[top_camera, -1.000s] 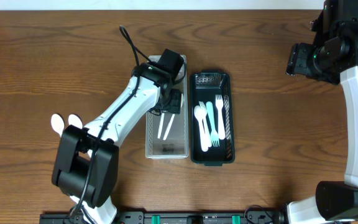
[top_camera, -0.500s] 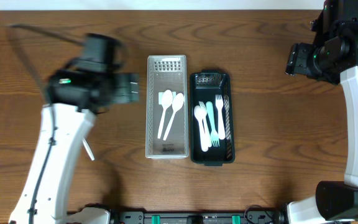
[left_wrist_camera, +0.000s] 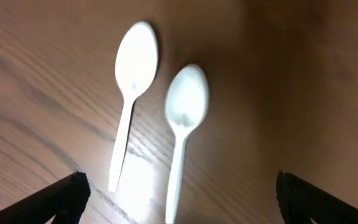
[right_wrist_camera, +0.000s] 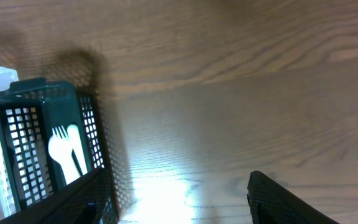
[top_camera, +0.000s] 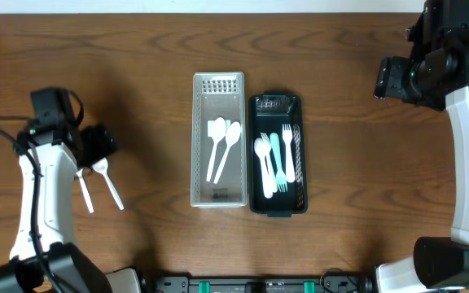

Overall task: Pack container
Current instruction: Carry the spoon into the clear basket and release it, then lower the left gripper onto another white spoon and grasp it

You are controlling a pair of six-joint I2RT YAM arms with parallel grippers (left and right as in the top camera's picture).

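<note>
Hovering over two loose spoons after leaving the tray

One second ago the left arm (top_camera: 32, 191) reached across the pale tray (top_camera: 218, 81). Half a second ago it was a blur swinging away to the left. Now the left gripper (left_wrist_camera: 179, 198) hangs over the far left of the counter (top_camera: 153, 57), well apart from both containers. Its fingers are spread wide with nothing between them. Below it, in the left wrist view, lie the loose spoons (left_wrist_camera: 134, 68): two white ones side by side, not touching, flat on the wood. From overhead their handles stick out from under the gripper toward the near edge. Their bowls, plain to see a second ago, are now mostly covered by it.

The tray, partly hidden by the arm before, is fully in view. It holds the packed spoons (top_camera: 218, 134), two white ones lying along its length with bowls toward the perforated end. Just beside it on the right stands the black basket (top_camera: 273, 209), with white and teal cutlery (top_camera: 277, 159) inside, as before.

The right gripper (right_wrist_camera: 176, 205) has not shifted. It stays at the far right of the counter, fingers spread and empty, with the basket's end showing at the left of its wrist view.
</note>
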